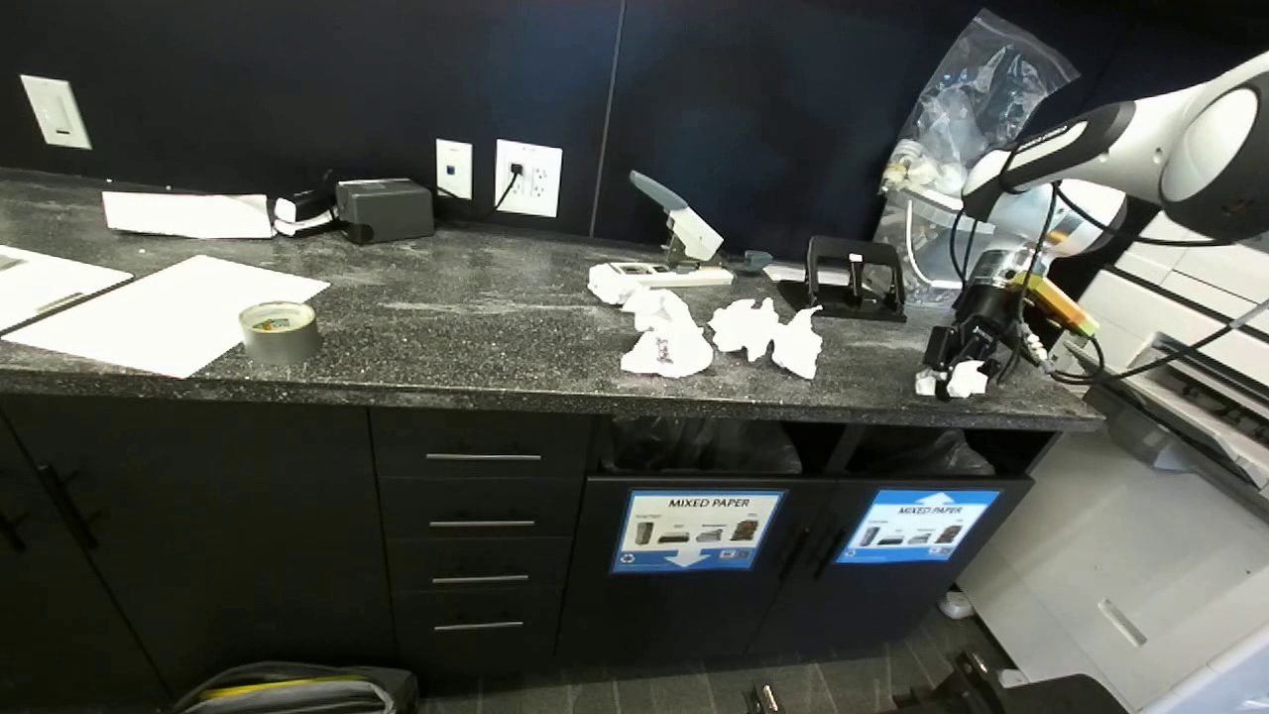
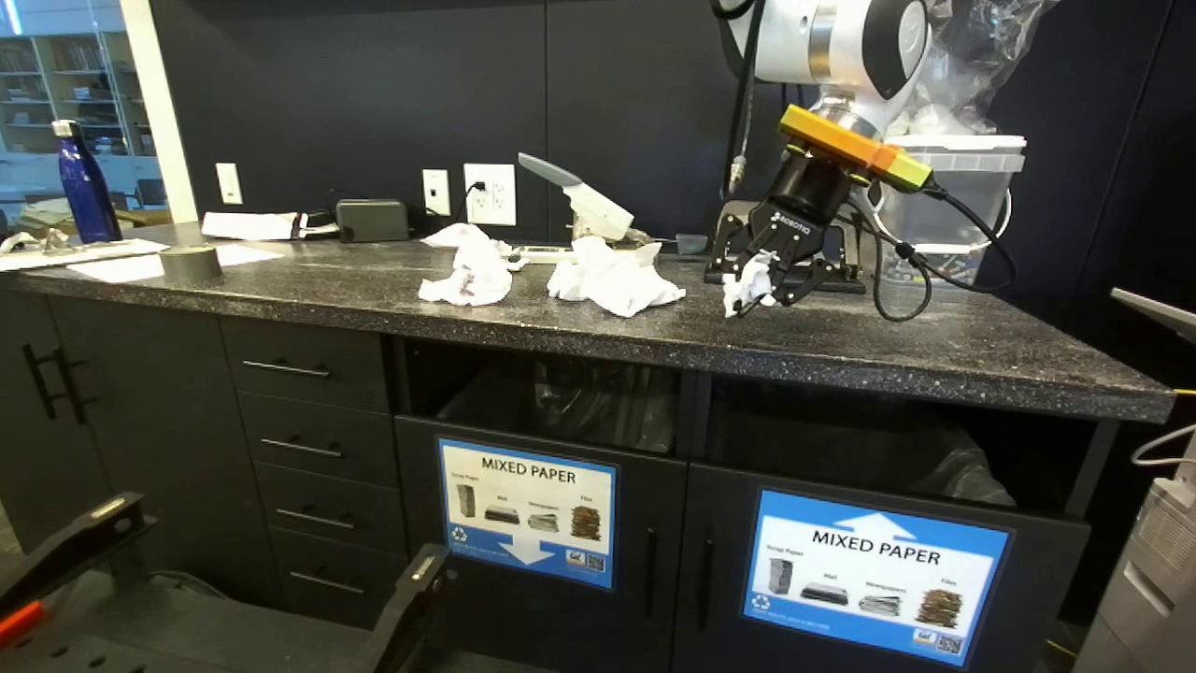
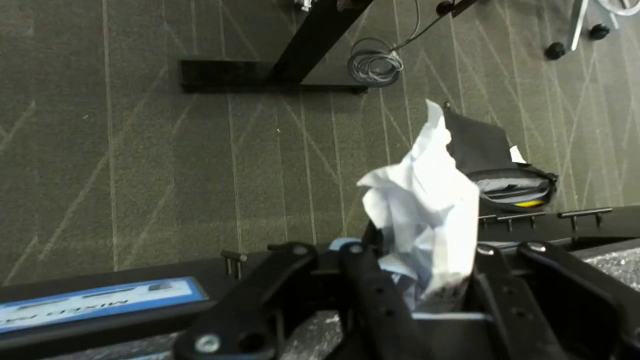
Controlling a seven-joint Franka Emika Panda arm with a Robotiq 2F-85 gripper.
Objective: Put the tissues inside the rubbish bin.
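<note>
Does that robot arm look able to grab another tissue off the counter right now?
Probably not yet: its tool already grips a wad and would likely have to drop it first. The way to the nearest tissue looks free.

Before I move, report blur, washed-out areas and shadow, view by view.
Wrist view: the tool looks blurred, the held tissue nearly blown out in places. In an exterior view, the loose tissues largely wash out to white; in both exterior views, the rubbish bin slots sit mostly in shadow.
</note>
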